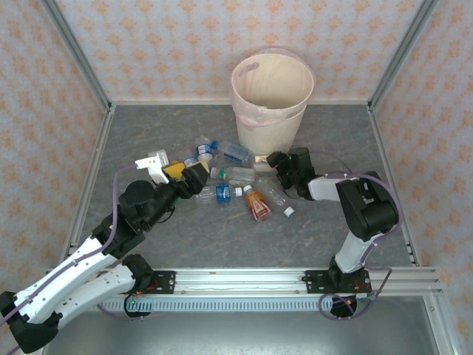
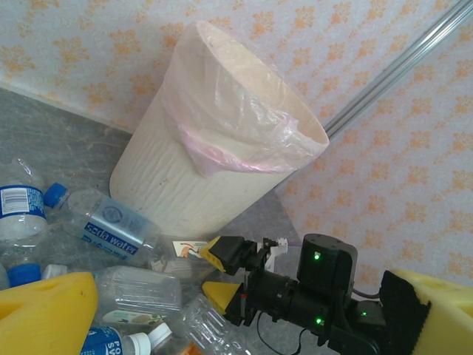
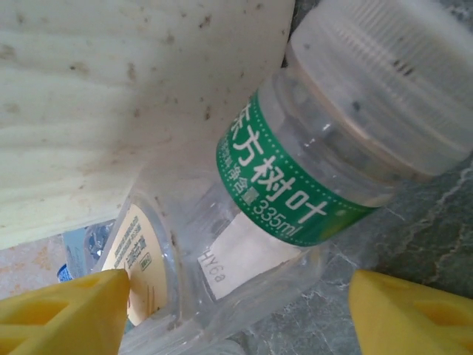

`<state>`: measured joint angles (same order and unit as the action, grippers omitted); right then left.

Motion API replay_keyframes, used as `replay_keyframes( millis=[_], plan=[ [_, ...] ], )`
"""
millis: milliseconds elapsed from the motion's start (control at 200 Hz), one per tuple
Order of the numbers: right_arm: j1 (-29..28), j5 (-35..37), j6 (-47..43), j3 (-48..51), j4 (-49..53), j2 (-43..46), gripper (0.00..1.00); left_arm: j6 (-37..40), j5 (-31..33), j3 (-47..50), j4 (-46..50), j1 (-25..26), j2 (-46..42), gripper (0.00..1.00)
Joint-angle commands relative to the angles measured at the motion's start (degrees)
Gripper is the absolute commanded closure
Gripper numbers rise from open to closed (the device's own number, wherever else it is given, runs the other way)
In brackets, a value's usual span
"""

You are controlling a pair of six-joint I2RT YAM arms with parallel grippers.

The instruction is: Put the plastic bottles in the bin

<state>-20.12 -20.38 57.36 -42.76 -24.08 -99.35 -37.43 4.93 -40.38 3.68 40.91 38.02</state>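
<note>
green-label bottle (image 3: 288,200) "335ml" inside parted right pincer (image 3: 240,314), left pincer (image 2: 236,314) wide open

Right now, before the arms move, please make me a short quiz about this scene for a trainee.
1. True or false: the bin lies on its side.
2. Which one has the green-label bottle between its fingers: A left gripper, B right gripper?
3. Fill in: the orange bottle lies on the ___.
Key: 1 false, it stands upright. 2 B. 3 table.
</note>
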Motion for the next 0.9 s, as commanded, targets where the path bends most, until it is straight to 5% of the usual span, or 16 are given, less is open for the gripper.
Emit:
replay_keyframes(
  millis=[0,676,896],
  plan=[
    [0.6,2.3,0.5,-0.5,1.8,-1.1,0.24,1.3,-0.8,-2.2,1.8,0.4,0.2,0.01],
    [14.3,7.2,-11.3,8.9,16.8,14.9,0.27,0.3,-4.0,-2.6,0.4,0.4,2.9,0.01],
    [19.7,7.5,-17.3,8.6,22.1,21.2,0.2,0.0,-5.3,-1.9,-0.6,0.4,3.5,0.01]
  ],
)
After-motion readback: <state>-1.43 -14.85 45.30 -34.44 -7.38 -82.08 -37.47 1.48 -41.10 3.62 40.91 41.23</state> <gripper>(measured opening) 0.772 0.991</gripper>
